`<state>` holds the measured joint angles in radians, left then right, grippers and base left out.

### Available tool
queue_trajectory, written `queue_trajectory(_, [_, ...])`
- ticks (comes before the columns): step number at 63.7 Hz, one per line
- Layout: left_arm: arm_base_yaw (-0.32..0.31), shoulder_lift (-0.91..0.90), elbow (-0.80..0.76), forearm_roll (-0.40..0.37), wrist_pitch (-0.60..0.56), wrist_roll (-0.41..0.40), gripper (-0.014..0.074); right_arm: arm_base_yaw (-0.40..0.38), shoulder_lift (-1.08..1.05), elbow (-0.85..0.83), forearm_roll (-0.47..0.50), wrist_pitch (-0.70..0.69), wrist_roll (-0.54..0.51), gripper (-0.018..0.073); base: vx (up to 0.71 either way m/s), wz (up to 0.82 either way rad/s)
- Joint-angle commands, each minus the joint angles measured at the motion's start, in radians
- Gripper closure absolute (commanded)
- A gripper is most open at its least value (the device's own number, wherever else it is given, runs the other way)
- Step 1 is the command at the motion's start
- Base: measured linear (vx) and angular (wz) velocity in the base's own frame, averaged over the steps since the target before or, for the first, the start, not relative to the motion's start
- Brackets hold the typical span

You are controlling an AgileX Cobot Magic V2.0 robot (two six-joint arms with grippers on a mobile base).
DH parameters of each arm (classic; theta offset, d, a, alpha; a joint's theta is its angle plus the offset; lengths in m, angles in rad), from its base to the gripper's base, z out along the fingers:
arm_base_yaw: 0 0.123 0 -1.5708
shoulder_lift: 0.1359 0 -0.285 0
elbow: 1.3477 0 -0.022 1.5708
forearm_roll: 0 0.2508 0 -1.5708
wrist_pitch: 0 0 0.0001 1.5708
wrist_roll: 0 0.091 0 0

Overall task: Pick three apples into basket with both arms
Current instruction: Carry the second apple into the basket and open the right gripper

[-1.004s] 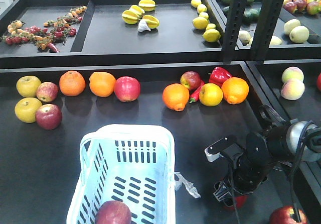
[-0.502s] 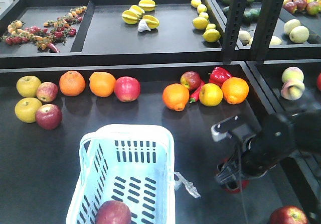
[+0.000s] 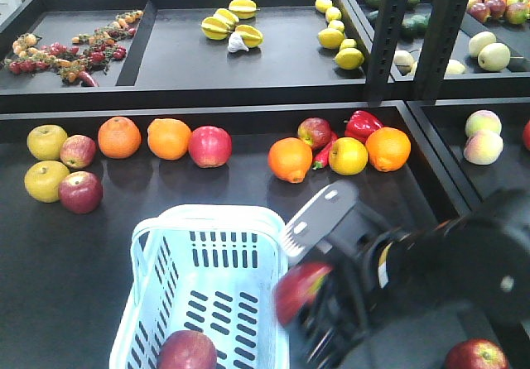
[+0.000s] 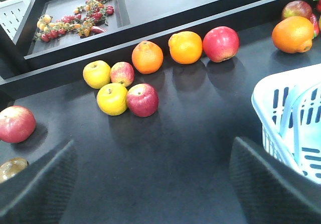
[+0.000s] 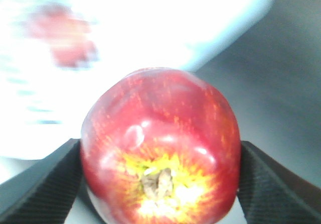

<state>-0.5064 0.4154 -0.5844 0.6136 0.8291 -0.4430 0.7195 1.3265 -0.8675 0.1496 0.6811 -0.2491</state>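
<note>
Apple (image 5: 160, 148) clamped in right tool (image 5: 160, 184) beside basket (image 3: 207, 220), left tool (image 4: 150, 184) apart, oranges (image 3: 145, 137) behind.

Back shelf's got starfruit (image 3: 233, 20), lemons (image 3: 338, 36) and cherry tomatoes (image 3: 70, 48) (far left). Nearer row has oranges (image 3: 145, 137), a red pepper (image 3: 361, 125) and yellow apples (image 3: 46, 161).

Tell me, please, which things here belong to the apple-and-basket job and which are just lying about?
Job:
- basket
- apple in basket
- apple held in right gripper
- apple at front right
- left gripper, open and empty

Lying about:
- oranges
- yellow apples
- red pepper
- starfruit
- lemons
</note>
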Motion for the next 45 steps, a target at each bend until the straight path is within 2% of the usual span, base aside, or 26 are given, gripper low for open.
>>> queue_trajectory(1, [-0.002, 0.008, -0.023, 0.031, -0.05, -0.012, 0.0011, 0.088, -0.017, -0.023, 0.022, -0.097, 0.001, 0.0279, 0.0, 0.0])
queue_trajectory(9, [-0.002, 0.008, -0.023, 0.031, -0.05, -0.012, 0.0011, 0.159, 0.028, -0.023, 0.024, -0.248, 0.001, 0.0279, 0.0, 0.0])
queue_trajectory(21, [-0.002, 0.008, -0.023, 0.031, -0.05, -0.012, 0.0011, 0.168, 0.133, -0.023, 0.073, -0.422, 0.001, 0.0262, 0.0, 0.0])
queue_trajectory(27, [-0.002, 0.008, -0.023, 0.031, -0.05, -0.012, 0.0011, 0.168, 0.17, -0.023, 0.09, -0.458, 0.0, 0.0201, 0.0, 0.0])
queue_trajectory(39, [-0.002, 0.008, -0.023, 0.031, -0.05, -0.012, 0.0011, 0.168, 0.197, -0.023, 0.092, -0.471, 0.0, -0.0022, 0.0, 0.0])
queue_trajectory(45, [-0.002, 0.008, -0.023, 0.031, -0.05, -0.012, 0.0011, 0.168, 0.197, -0.023, 0.092, -0.471, 0.0, -0.0106, 0.0, 0.0])
